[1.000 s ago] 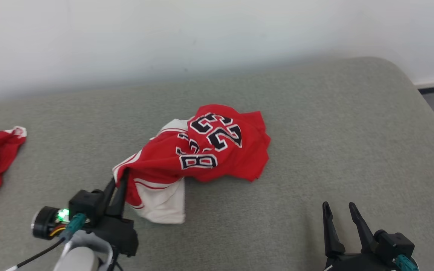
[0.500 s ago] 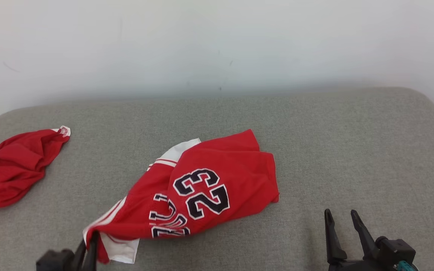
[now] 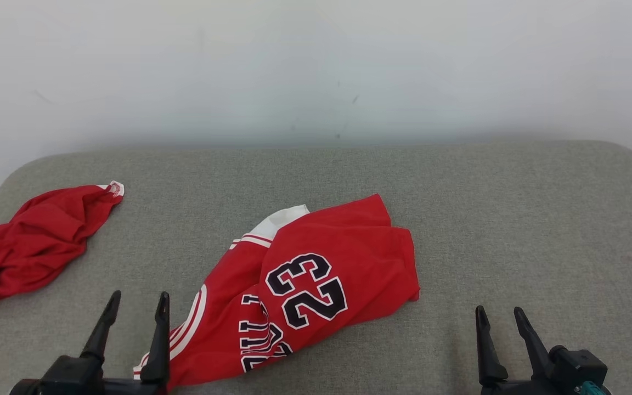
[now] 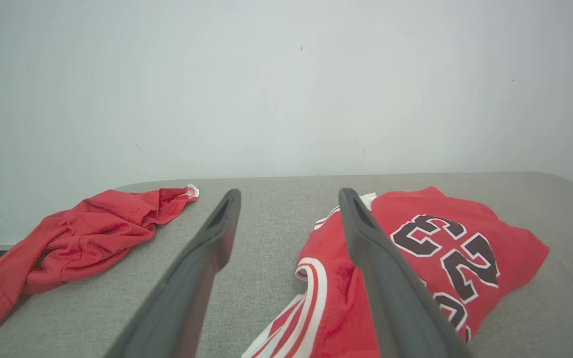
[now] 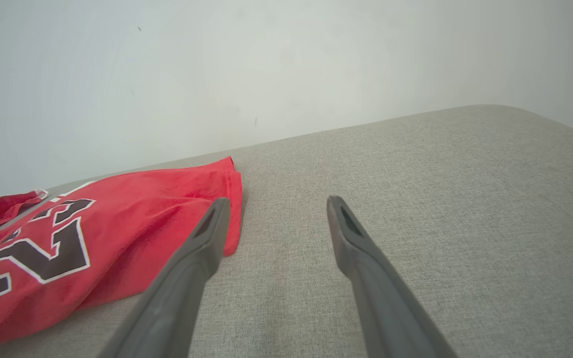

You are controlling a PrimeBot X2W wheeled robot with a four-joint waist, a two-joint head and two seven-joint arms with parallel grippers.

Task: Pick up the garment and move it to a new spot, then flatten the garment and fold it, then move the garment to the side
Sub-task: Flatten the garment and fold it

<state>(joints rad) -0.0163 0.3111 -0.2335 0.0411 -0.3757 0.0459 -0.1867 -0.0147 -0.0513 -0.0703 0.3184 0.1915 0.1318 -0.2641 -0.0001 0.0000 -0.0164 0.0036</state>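
Nearest to me, the left gripper [image 3: 138, 297] sits at the lower left of the head view with its fingers spread wide and nothing between them. Its inner finger stands just beside the garment's striped white edge; I cannot tell whether it touches the cloth. The right gripper [image 3: 498, 311] sits at the lower right, fingers equally wide and empty, well apart from the fabric, with bare grey beneath it.

Just beyond the left gripper, the garment [image 3: 321, 274], a red jersey with the number 23, lies front and centre on the grey fabric-covered tabletop [image 3: 513, 219]. It is rumpled and doubled over itself, with a white panel poking out at its far side and lettering partly buried in a crease near me.

By my reading, the jersey lies free in its spot, so the first carry looks complete. It is not spread flat and not neatly folded, and the final move aside has not been made, so most of the job remains.

Farther left, a second red cloth [image 3: 30, 247] lies bunched near the edge. Behind everything stands a plain pale wall [image 3: 316, 66].
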